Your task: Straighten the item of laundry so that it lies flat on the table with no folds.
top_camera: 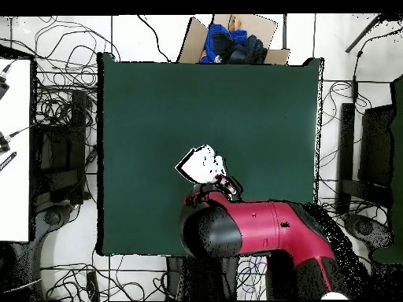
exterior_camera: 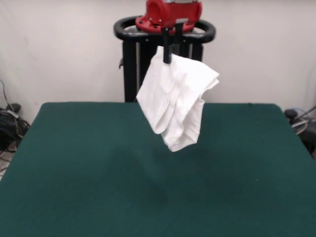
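The hand (exterior_camera: 167, 58) holds the bunched T-shirt (exterior_camera: 175, 106) above the table (exterior_camera: 74, 173).

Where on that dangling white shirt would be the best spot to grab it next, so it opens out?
Probably the lowest hanging corner of the white shirt, taken from below or from the side. The claw pinches its top edge, so the cloth hangs bunched in folds above the green table; the bottom end hangs free and farthest from the claw, so pulling there should spread the folds.
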`<state>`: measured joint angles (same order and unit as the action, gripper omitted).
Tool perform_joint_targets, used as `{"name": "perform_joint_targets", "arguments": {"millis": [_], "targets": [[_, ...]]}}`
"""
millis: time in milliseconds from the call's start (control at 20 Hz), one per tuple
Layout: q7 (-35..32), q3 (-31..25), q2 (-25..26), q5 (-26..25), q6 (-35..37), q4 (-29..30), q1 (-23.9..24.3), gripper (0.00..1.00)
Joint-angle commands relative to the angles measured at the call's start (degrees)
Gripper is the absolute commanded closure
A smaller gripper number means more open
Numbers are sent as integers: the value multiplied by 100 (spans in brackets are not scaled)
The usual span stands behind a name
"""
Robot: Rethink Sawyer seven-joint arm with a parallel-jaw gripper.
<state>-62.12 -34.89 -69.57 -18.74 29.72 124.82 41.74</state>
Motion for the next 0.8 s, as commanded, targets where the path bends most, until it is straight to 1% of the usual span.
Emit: {"name": "perform_joint_targets", "arguments": {"millis": [50, 350, 500, 650, 750, 800], "targets": [[-831, 255, 221, 34, 451, -228, -270, 100], [-760, 170, 342, 141, 288, -80, -213, 100], [-660, 194, 465, -110, 510, -233, -371, 100], [-562, 143, 534, -170, 552, -310, -452, 100], [-435, 49, 580, -175, 455, -310, -461, 100], [-312, -80, 648, -171, 286, -334, -447, 100]]}}
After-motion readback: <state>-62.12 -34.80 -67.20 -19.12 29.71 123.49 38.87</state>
